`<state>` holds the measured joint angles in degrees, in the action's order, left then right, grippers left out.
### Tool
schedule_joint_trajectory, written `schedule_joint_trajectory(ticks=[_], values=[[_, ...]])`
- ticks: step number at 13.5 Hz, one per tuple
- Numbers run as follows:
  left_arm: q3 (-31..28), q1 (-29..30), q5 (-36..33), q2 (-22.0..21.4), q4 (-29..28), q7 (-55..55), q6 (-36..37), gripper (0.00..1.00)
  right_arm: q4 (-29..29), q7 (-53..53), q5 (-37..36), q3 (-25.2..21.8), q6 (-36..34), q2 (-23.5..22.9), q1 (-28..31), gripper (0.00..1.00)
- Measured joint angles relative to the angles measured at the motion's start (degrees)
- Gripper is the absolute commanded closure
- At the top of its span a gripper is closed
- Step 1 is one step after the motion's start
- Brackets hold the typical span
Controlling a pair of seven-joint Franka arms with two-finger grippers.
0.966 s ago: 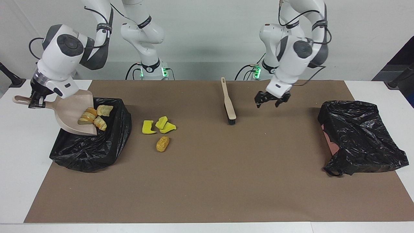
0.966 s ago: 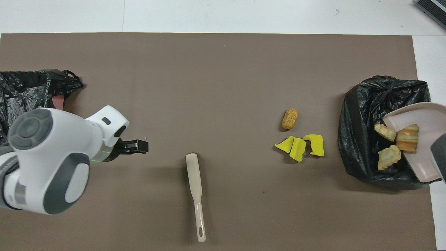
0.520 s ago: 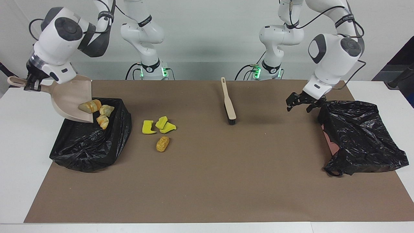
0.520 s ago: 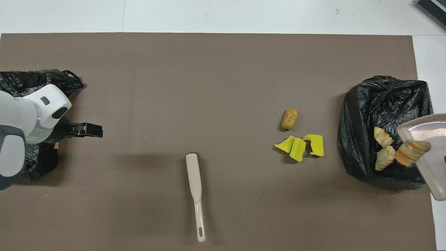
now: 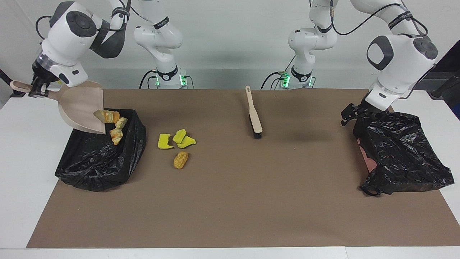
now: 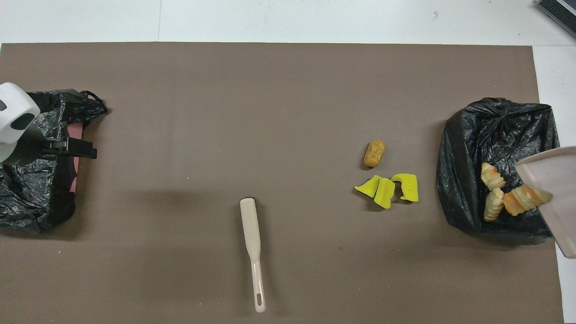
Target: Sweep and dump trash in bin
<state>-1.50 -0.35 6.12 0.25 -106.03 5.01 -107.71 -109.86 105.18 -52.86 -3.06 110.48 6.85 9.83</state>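
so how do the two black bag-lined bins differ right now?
The black bag-lined bin at the right arm's end sits under the tilted beige dustpan, with pale crusty lumps tumbling in; the black bag-lined bin at the left arm's end shows no trash and has some pink showing at its edge. Both rest on the brown mat.

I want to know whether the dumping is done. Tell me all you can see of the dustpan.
The dustpan is a pale beige plastic scoop with a straight handle. The right gripper holds that handle, keeping the pan raised and tipped steeply over the black bin bag. One crusty lump sits at its lip; two others are off it, over the bag.
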Motion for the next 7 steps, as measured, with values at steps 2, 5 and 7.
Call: schedule_joint_trajectory(ticks=[2,5,7], values=[[1.0,-0.1,-1.7,0.9,4.4,-1.0,3.9,0.0,-1.0,0.0,0.0,-0.1,2.9,0.0,2.0,1.0],[2.5,-0.1,-3.7,1.6,10.9,-1.2,12.2,0.0,-2.4,0.0,0.0,-0.2,5.1,-0.1,3.2,1.0],[3.9,-0.2,-5.8,2.0,14.1,-1.2,16.3,0.0,-3.1,0.0,0.0,-0.2,7.3,-0.3,4.0,1.0]])
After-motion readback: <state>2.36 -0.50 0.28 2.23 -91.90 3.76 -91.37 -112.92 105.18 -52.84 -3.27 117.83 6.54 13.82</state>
